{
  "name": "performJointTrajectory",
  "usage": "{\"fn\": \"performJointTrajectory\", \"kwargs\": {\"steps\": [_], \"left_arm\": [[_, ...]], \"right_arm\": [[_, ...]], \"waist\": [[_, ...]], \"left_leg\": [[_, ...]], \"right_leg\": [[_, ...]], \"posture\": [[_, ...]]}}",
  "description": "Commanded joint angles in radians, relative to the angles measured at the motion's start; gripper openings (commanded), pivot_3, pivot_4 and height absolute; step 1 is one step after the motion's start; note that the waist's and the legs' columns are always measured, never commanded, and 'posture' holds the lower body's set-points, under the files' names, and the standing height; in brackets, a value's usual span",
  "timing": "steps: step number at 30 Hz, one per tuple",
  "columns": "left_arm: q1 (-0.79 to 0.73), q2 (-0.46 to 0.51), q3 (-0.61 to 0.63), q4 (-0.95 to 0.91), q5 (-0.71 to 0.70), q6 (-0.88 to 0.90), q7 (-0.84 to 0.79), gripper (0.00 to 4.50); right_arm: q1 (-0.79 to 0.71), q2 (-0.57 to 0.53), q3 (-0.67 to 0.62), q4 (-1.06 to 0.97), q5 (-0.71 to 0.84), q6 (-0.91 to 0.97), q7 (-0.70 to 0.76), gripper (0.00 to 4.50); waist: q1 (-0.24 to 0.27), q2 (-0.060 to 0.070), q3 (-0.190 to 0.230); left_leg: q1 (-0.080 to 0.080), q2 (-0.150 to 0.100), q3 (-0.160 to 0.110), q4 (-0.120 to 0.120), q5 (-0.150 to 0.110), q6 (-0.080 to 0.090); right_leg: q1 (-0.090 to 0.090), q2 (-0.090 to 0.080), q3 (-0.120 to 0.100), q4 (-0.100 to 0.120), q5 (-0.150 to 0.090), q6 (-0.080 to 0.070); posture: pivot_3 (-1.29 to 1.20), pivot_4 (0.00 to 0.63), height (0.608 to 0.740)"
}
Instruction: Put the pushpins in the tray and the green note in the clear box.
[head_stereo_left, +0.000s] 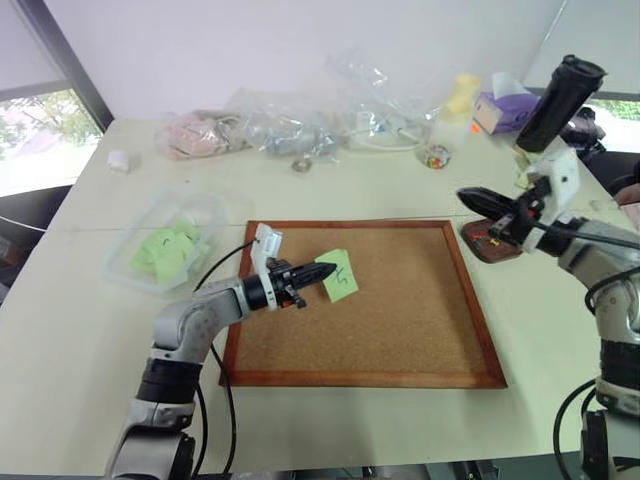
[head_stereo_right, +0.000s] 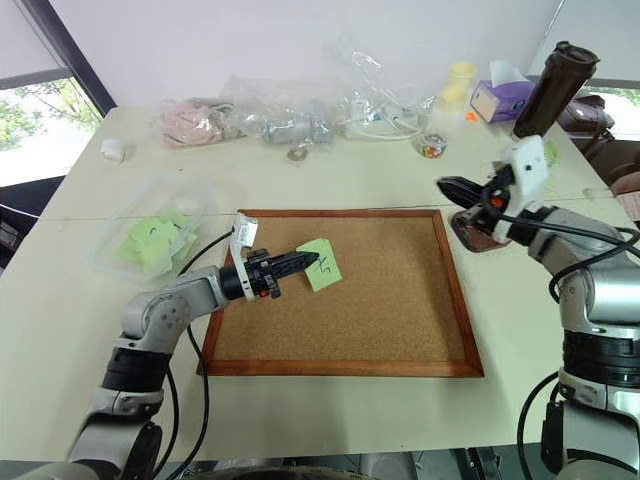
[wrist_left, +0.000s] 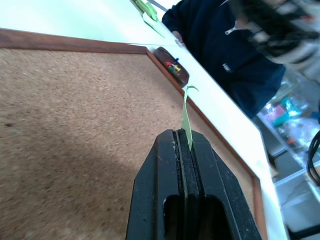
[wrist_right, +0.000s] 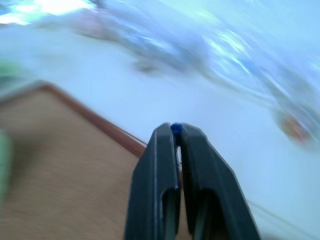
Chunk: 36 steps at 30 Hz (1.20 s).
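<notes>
My left gripper (head_stereo_left: 330, 270) hovers over the cork board (head_stereo_left: 400, 330), shut on one edge of the green note (head_stereo_left: 341, 276). In the left wrist view the note (wrist_left: 186, 111) stands up from the closed fingertips. The clear box (head_stereo_left: 165, 245), with lime slips inside, sits on the table left of the board. My right gripper (head_stereo_left: 462, 193) is shut and hangs just above the board's far right corner, beside the dark brown tray (head_stereo_left: 492, 248). A small dark blue pushpin (wrist_right: 175, 128) is pinched at its tips. A red pushpin (wrist_left: 173, 65) lies in the tray (wrist_left: 181, 75).
Clear plastic bags (head_stereo_left: 300, 125), a small clear cup (head_stereo_left: 437, 155), a purple tissue box (head_stereo_left: 505, 105) and a tall dark bottle (head_stereo_left: 560, 100) line the far side of the table. A white roll (head_stereo_left: 120, 160) sits far left. A person in a dark top (wrist_left: 225, 55) is beyond the tray.
</notes>
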Motion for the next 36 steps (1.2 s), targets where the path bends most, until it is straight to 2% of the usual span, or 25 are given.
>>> {"fn": "performJointTrajectory", "kwargs": {"steps": [1, 6, 13, 18, 21, 24, 36], "left_arm": [[0.027, 0.036, -0.024, -0.100, 0.040, -0.057, -0.016, 0.04], [0.075, 0.090, -0.060, -0.173, 0.097, -0.108, -0.027, 0.04], [0.109, 0.097, -0.061, -0.214, 0.112, -0.119, -0.012, 0.04], [0.125, 0.099, -0.062, -0.222, 0.116, -0.124, -0.008, 0.04], [0.129, 0.099, -0.062, -0.223, 0.116, -0.126, -0.005, 0.00], [0.132, 0.096, -0.065, -0.216, 0.123, -0.133, -0.004, 0.00], [0.145, 0.081, -0.074, -0.211, 0.135, -0.139, 0.001, 0.00]], "right_arm": [[-0.020, -0.006, -0.030, 0.134, -0.041, -0.085, -0.045, 0.00], [-0.027, -0.001, -0.006, 0.278, -0.084, -0.143, -0.068, 0.00], [-0.050, 0.004, -0.015, 0.446, -0.109, -0.193, -0.106, 0.00], [-0.053, 0.002, -0.011, 0.489, -0.110, -0.208, -0.098, 0.00], [-0.047, 0.001, -0.004, 0.486, -0.114, -0.212, -0.094, 0.97], [-0.034, 0.000, 0.006, 0.463, -0.120, -0.217, -0.085, 2.43], [0.010, -0.006, -0.008, 0.328, -0.074, -0.187, -0.025, 2.43]], "waist": [[-0.002, 0.001, 0.000], [-0.004, 0.002, 0.000], [-0.001, 0.002, 0.000], [-0.002, 0.002, 0.000], [-0.002, 0.002, 0.000], [-0.003, 0.002, 0.000], [-0.002, 0.003, 0.000]], "left_leg": [[0.000, 0.000, 0.000, 0.000, 0.000, 0.000], [0.000, 0.001, 0.002, 0.000, 0.000, 0.000], [0.000, 0.000, 0.002, 0.000, 0.000, 0.000], [0.000, 0.000, 0.002, 0.000, 0.000, 0.000], [0.001, 0.000, 0.002, 0.000, 0.000, 0.000], [0.001, 0.000, 0.002, 0.000, 0.000, 0.000], [0.001, 0.000, 0.002, 0.000, 0.000, 0.000]], "right_leg": [[0.000, 0.000, 0.000, 0.000, 0.000, 0.000], [0.000, 0.000, 0.001, 0.000, 0.000, 0.000], [0.000, 0.000, 0.001, 0.000, 0.000, 0.000], [0.000, 0.000, 0.001, 0.000, 0.000, 0.000], [0.001, 0.000, 0.001, 0.000, 0.000, 0.000], [0.001, 0.000, 0.001, 0.000, 0.000, 0.000], [0.001, 0.000, 0.001, 0.000, 0.000, 0.000]], "posture": [[0.00, 0.150, 0.740], [0.00, 0.150, 0.740], [0.00, 0.150, 0.740], [0.00, 0.150, 0.740], [0.00, 0.150, 0.740], [0.00, 0.150, 0.740], [0.00, 0.150, 0.740]]}}
